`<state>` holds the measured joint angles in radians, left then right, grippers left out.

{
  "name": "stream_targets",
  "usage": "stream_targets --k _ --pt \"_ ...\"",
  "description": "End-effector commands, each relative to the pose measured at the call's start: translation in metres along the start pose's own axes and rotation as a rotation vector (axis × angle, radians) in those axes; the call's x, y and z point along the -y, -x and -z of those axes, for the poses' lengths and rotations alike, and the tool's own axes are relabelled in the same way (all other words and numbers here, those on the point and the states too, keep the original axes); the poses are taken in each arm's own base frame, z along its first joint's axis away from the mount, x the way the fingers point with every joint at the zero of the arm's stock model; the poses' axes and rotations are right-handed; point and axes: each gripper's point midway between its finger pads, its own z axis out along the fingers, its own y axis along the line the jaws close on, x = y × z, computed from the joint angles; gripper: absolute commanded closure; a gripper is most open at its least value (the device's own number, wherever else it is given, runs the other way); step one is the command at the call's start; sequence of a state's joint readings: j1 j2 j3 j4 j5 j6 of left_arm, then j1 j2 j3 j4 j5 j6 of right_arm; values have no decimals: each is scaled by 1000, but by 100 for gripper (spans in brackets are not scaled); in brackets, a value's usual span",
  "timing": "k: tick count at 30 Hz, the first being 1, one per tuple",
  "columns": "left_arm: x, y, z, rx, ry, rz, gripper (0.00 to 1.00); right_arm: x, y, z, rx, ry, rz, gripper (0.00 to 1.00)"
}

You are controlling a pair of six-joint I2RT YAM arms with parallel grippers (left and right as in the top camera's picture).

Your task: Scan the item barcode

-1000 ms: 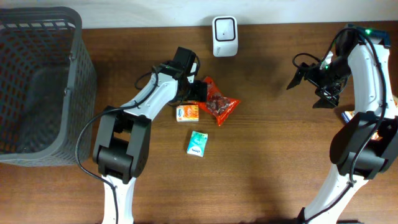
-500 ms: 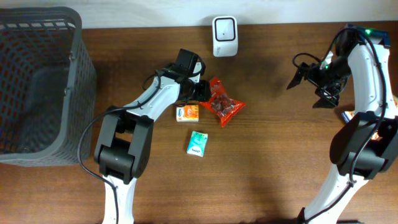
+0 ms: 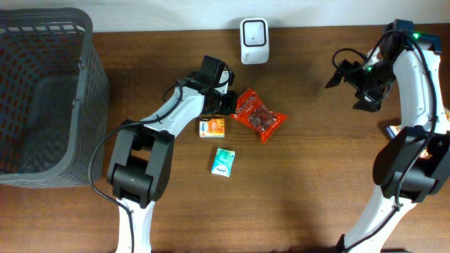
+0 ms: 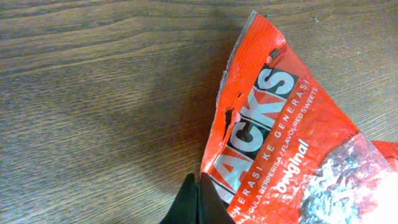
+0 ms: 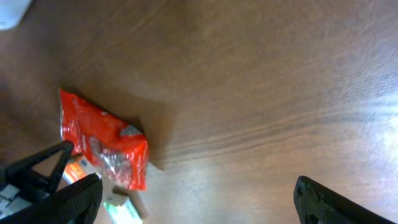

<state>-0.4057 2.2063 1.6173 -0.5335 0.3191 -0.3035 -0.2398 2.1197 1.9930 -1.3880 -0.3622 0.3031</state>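
A red snack bag with a clear window lies on the wooden table, right of my left gripper. In the left wrist view the jaws are pressed together at the bag's lower left edge, pinching its corner; a shadow lies under the bag. The white barcode scanner stands at the table's far edge, above the bag. My right gripper hangs open at the far right, well away from the bag, with nothing between its fingers.
A small orange box lies just below my left gripper, and a teal packet lies nearer the front. A large grey mesh basket fills the left end of the table.
My left gripper has closed on the bag's corner. The bag has swung and shifted to the right. The right gripper has moved slightly toward the far edge.
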Motion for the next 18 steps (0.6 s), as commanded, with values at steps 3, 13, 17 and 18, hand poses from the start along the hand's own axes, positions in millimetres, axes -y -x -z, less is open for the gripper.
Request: stream_targets --k 3,13,17,18 --pt "-2 18 22 52 -16 5 100 -6 -20 8 -69 39 34 3" --pt "-11 54 141 279 257 -106 100 -49 -56 27 -64 59 333 16" --pt "-12 56 173 311 349 -214 100 -55 -61 42 -25 68 356 16" --pt "-13 58 180 324 392 -250 100 -56 -62 47 -10 68 362 16"
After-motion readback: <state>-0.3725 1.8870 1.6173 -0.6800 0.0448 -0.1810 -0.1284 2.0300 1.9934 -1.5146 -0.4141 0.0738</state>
